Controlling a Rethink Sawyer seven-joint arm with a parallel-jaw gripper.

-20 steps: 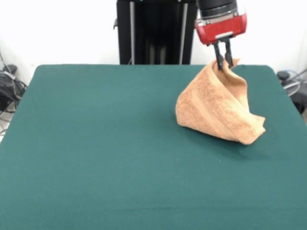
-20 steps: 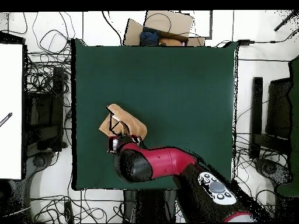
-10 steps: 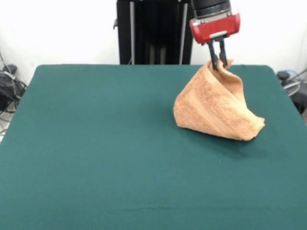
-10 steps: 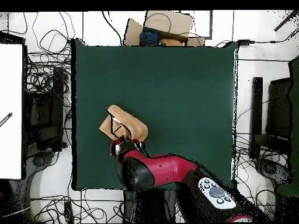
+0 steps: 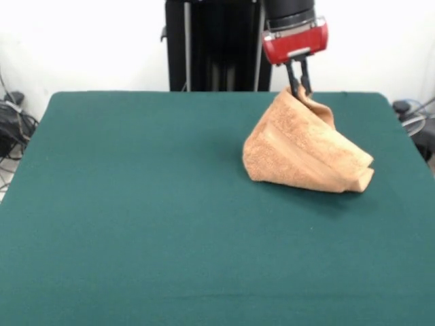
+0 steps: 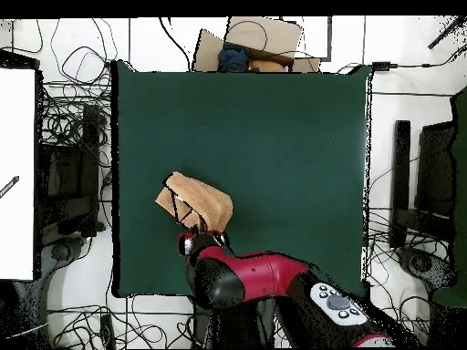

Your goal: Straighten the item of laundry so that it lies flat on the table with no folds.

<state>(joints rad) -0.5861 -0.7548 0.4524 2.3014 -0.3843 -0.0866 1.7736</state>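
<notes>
We see the end effector [image 5: 298, 87] pinching one raised corner of the terry towel [image 5: 306, 153], which drapes folded on the green surface [image 5: 136, 204]; if the thin pinch slips, we expect the cloth to collapse bunched

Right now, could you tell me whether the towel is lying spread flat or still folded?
Still folded: the towel rises in a creased tent, one corner pinched in the end effector, its lower edge on the table.

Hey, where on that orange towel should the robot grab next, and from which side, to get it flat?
The hand pinches the towel at its raised top corner. The rest slumps in folds on the table. A next grip would likely suit the loose corner lying lowest at the front view's right, taken from above and drawn outward, away from the bunched middle.
</notes>
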